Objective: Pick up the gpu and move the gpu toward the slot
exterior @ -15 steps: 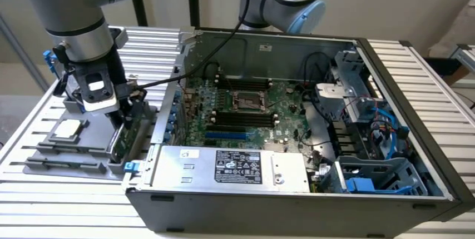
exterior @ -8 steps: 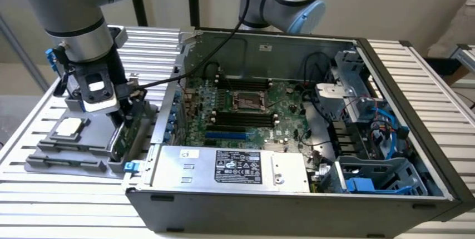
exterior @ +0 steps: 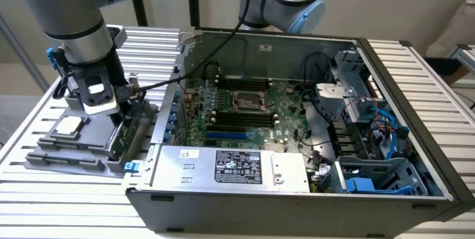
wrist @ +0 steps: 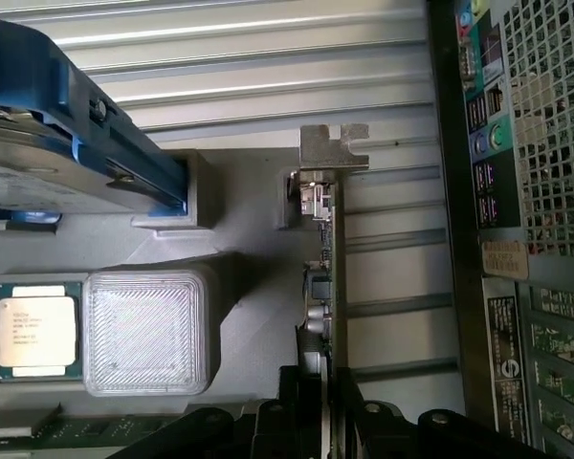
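The gpu [wrist: 331, 249] stands on edge in the tray [wrist: 253, 316], along the tray's edge nearest the case [wrist: 545, 191]. Its long axis runs straight out from my gripper [wrist: 327, 416], which is clamped across its near end.

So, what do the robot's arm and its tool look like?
The silver-grey cylindrical metal arm has light blue joint caps and dark rings. Its blocky black tool carries a pale panel. A blue clip sits at the wrist, and a thin black cable runs from there.
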